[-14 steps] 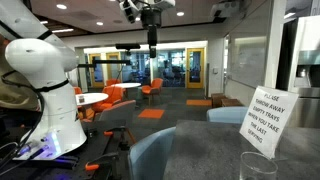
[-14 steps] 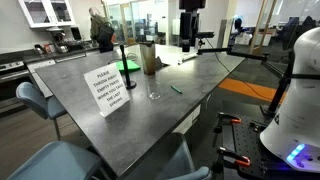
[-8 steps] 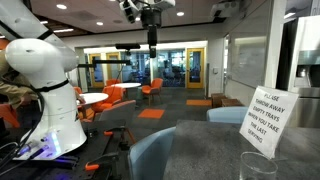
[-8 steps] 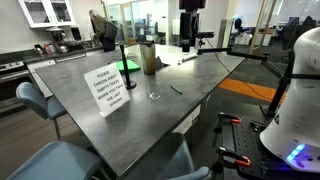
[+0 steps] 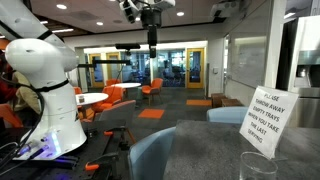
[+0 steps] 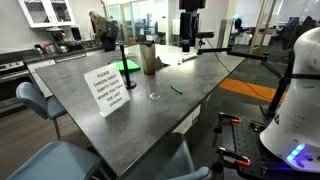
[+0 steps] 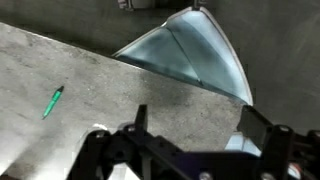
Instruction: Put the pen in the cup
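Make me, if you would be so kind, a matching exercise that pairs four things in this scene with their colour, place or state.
Things:
1. pen
2. cup
3. sign card
4. gripper

Descriptions:
A. hangs high above the table
B. white, printed, standing
C. green, lying flat
D. clear, upright between sign card and pen

Pairs: 1-C, 2-D, 3-B, 4-A.
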{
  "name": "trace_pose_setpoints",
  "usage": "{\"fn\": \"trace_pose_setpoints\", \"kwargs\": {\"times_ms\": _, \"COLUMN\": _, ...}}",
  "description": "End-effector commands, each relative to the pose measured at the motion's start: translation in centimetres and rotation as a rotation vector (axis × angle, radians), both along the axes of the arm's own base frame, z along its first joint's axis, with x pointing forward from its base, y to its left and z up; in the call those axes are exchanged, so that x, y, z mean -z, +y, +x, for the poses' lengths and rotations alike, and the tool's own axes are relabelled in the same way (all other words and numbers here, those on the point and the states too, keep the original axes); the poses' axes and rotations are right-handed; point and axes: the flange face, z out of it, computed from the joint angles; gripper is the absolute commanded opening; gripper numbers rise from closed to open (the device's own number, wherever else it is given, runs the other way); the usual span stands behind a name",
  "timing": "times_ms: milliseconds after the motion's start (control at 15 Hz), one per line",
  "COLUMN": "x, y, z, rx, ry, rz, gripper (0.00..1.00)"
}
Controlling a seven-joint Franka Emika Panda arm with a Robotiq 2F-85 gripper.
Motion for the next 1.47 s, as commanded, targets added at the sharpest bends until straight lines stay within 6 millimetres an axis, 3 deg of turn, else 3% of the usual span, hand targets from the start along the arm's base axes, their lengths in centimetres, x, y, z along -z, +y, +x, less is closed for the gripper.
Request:
{"fn": "trace_pose_setpoints", "kwargs": {"times_ms": 0, "x": -0.1, "y": 0.0, "z": 0.0, "rx": 0.000, "ry": 0.001, "rz": 0.000, "gripper": 1.00}}
{"fn": "trace_pose_setpoints", "kwargs": {"times_ms": 267, "x": -0.1, "y": 0.0, "z": 0.0, "rx": 0.000, "ry": 0.001, "rz": 0.000, "gripper": 1.00}}
{"fn": "trace_pose_setpoints", "kwargs": {"times_ms": 533, "x": -0.4, "y": -3.5, "z": 2.1, "rx": 0.250, "ry": -0.109, "rz": 0.015, "gripper": 1.00}}
{"fn": "trace_pose_setpoints", "kwargs": {"times_ms": 733, "x": 0.4, "y": -9.3, "z": 3.5, "rx": 0.415, "ry": -0.171, "rz": 0.038, "gripper": 1.00}}
{"fn": "trace_pose_setpoints", "kwargs": {"times_ms": 1000, "x": 3.4, "y": -17.8, "z": 5.2, "rx": 0.530, "ry": -0.177, "rz": 0.008, "gripper": 1.00}}
{"fn": "trace_pose_setpoints", "kwargs": {"times_ms": 1200, "x": 6.7, "y": -22.2, "z": 6.5, "rx": 0.588, "ry": -0.140, "rz": -0.025, "gripper": 1.00}}
{"fn": "trace_pose_setpoints", "kwargs": {"times_ms": 1400, "x": 10.8, "y": -25.3, "z": 8.2, "rx": 0.615, "ry": -0.131, "rz": -0.071, "gripper": 1.00}}
